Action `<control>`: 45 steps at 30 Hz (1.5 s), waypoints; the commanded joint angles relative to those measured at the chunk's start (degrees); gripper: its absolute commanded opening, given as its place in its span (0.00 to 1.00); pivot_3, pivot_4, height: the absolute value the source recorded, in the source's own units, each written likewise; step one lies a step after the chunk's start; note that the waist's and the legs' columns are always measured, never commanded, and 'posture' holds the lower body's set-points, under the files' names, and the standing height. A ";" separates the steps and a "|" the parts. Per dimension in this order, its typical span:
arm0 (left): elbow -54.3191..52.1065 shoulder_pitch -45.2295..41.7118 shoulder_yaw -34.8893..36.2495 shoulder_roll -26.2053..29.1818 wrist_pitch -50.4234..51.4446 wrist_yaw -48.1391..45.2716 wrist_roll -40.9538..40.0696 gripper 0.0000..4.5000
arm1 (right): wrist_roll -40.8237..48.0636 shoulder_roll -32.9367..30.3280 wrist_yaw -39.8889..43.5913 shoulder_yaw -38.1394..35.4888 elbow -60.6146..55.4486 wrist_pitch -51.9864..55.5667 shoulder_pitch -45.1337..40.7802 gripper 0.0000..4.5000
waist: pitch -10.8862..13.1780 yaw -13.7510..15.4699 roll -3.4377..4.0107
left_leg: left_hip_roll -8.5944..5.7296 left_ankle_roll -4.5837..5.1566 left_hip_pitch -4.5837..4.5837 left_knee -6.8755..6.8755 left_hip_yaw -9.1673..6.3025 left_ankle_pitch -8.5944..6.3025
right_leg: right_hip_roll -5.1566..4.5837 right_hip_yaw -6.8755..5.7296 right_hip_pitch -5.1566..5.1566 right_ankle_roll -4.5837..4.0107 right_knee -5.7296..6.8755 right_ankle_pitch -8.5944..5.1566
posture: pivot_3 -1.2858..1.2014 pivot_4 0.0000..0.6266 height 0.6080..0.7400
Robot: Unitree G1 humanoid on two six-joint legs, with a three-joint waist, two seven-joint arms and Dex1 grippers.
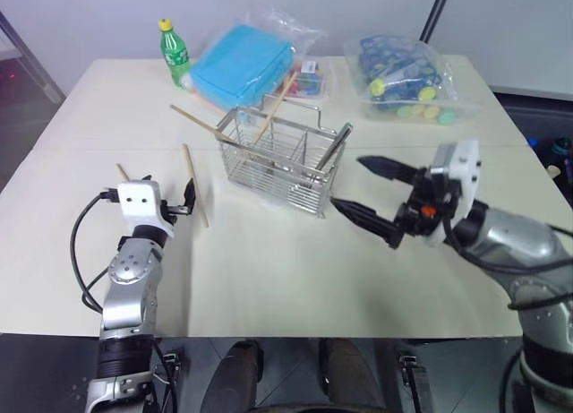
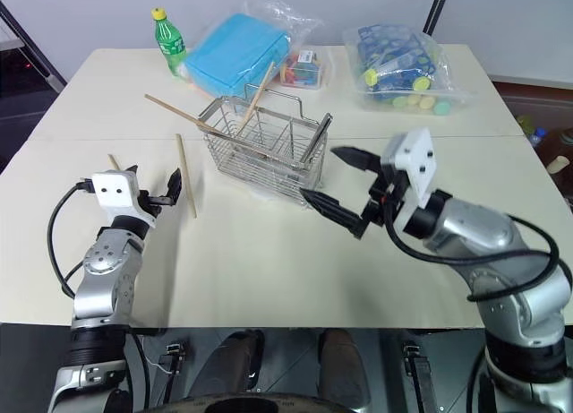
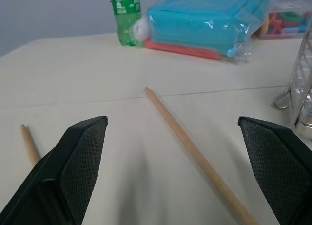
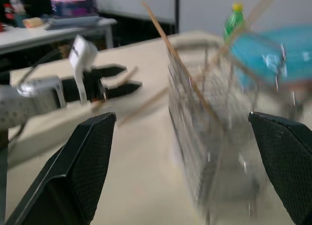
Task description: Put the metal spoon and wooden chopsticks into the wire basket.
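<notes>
green bottle [image 1: 175,53], silver wire basket [image 1: 286,158]

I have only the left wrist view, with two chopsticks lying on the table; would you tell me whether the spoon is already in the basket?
Observer: Yes, the metal spoon leans inside the wire basket, at the end nearer the right arm.
Operator: Are any chopsticks in there too?
Observer: One chopstick leans upright inside; a second chopstick rests on the rim, sticking out to the left.
Operator: And the right gripper?
Observer: The right gripper hovers open and empty beside the basket.
</notes>
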 commanded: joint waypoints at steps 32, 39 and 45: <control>12.86 -23.34 -1.45 -5.44 19.93 22.08 9.55 1.00 | -17.71 -1.64 12.83 7.58 6.43 -23.86 5.50 0.99 | -0.01 -0.01 -0.11 | 0.01 -0.02 0.19 0.05 -0.02 0.01 | 0.03 -0.01 0.25 0.06 -0.02 0.02 | 0.52 0.24 1.00; 14.37 -25.04 -2.79 -7.47 25.32 22.71 9.27 1.00 | -16.96 -0.76 10.17 8.04 5.33 -21.73 5.34 0.99 | -0.02 0.03 -0.11 | 0.00 -0.04 0.19 0.05 -0.02 0.02 | 0.03 -0.01 0.25 0.06 -0.02 0.03 | 0.52 0.24 1.00; 14.53 -28.14 -0.01 -10.18 35.55 26.96 8.73 1.00 | -17.43 -0.43 9.14 8.77 4.88 -21.28 5.69 0.99 | 0.00 0.01 -0.14 | 0.00 -0.04 0.19 0.06 -0.03 0.02 | 0.03 -0.01 0.25 0.07 -0.01 0.03 | 0.52 0.24 1.00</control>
